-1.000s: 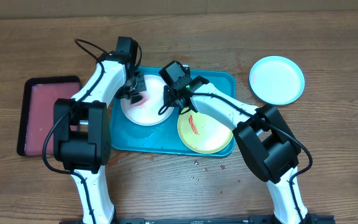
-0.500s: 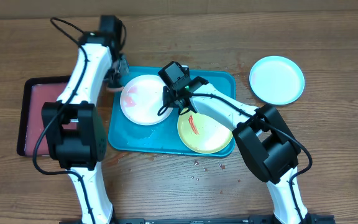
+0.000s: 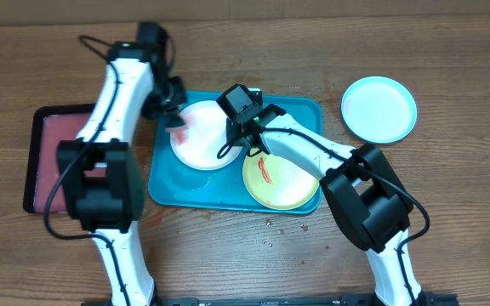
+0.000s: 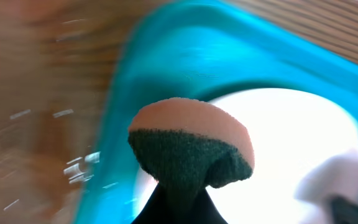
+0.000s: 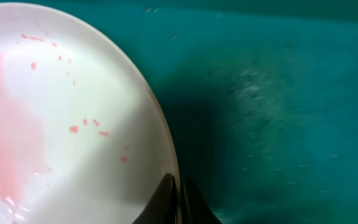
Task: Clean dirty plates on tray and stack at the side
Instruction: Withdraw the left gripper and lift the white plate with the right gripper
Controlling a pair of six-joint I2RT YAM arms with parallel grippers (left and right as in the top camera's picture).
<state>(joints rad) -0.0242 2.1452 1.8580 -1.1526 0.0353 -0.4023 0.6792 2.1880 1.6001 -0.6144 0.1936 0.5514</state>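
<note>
Three plates are in view, two on the turquoise tray (image 3: 185, 187) and one off it on the wooden table (image 3: 449, 212). At the far left, a smaller pink-red tray (image 3: 62, 157) with a black rim is laid on the table, just beside the turquoise one. The left gripper (image 3: 175, 124) is clamped on a sponge (image 4: 190, 146), pink on one face and dark green on the other, which is held at the upper left edge of the white plate (image 3: 202, 140); whether sponge and plate touch cannot be told. The white plate is set in the left half of the turquoise tray and is marked with pale pink smears and small red specks. Its right rim is pinched by the right gripper (image 3: 237, 143), the jaws closed on it. The yellow-green plate (image 3: 283, 183), streaked with red-orange, is placed in the tray's lower right part, just beside the white one. The pale blue plate (image 3: 378, 109) is laid on the bare table, near the tray's right end but apart from it.
</note>
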